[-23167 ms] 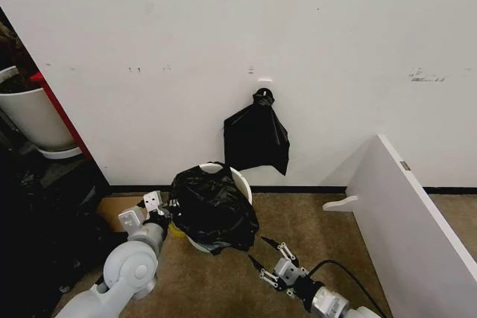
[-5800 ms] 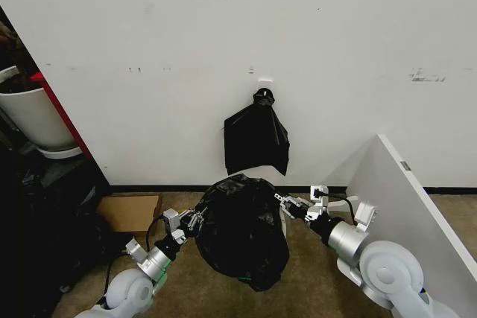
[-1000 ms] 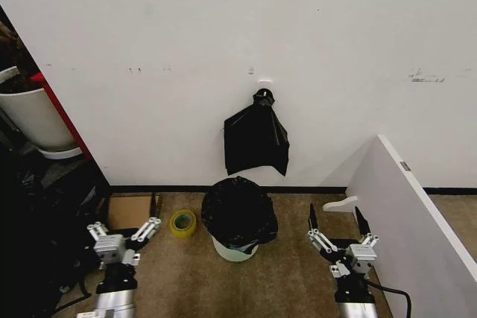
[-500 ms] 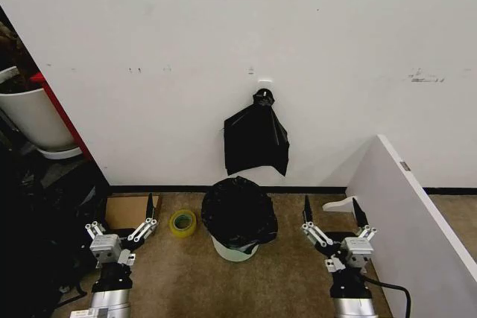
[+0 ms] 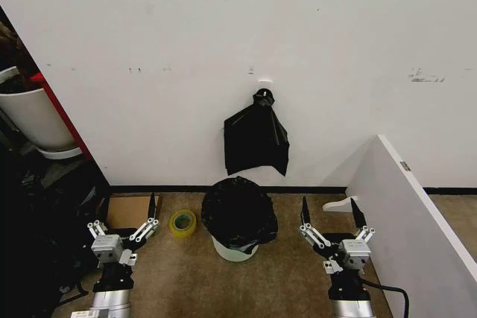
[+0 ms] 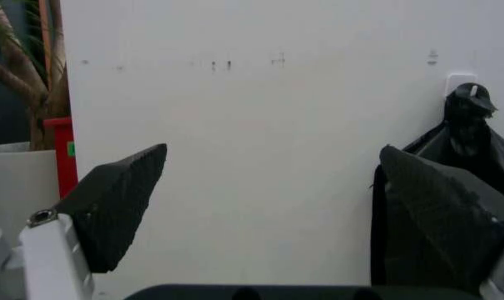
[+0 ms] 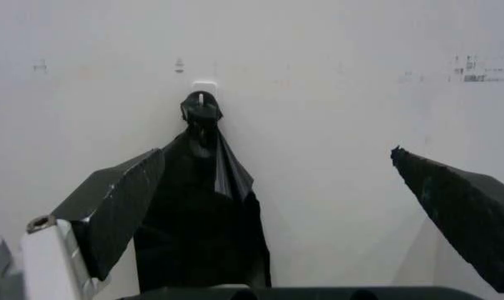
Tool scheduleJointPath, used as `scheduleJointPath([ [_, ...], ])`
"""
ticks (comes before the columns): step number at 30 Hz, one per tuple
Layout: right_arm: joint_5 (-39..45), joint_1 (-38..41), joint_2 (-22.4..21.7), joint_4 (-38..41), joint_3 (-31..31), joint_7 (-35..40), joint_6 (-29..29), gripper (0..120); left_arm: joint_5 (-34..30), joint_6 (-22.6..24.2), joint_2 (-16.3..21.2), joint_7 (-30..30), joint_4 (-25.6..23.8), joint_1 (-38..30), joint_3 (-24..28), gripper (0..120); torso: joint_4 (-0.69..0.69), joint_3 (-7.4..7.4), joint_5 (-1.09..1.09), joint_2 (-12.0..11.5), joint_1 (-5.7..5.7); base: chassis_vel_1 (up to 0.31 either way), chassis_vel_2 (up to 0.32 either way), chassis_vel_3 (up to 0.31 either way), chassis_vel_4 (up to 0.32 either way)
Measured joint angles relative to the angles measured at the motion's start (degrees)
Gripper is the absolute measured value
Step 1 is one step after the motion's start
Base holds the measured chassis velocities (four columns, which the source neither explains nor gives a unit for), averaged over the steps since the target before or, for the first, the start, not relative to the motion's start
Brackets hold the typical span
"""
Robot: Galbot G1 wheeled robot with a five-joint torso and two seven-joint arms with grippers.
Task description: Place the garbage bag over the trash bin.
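I see the garbage bag [image 5: 238,210] draped over the trash bin [image 5: 235,248], midway between my left tool [image 5: 124,221] and right tool [image 5: 327,217], both spread open, empty.

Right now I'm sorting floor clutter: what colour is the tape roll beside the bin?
Yellow; the tape roll shows best in the head view.

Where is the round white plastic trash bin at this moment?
In the head view, the round white plastic trash bin stands on the floor by the wall, its top covered by the glossy black garbage bag, between the yellow tape roll and the open right gripper.
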Motion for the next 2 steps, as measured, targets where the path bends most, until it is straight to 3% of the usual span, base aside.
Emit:
scheduleJointPath([
  [2, 0.02, 0.01, 0.0, 0.0, 0.0, 0.0, 0.0, 100, 0.0, 0.0, 0.0, 0.0, 0.01, 0.0, 0.0, 100, 0.0, 0.0, 0.0, 0.0, 0.0, 0.0, 0.0, 0.0, 0.0],
])
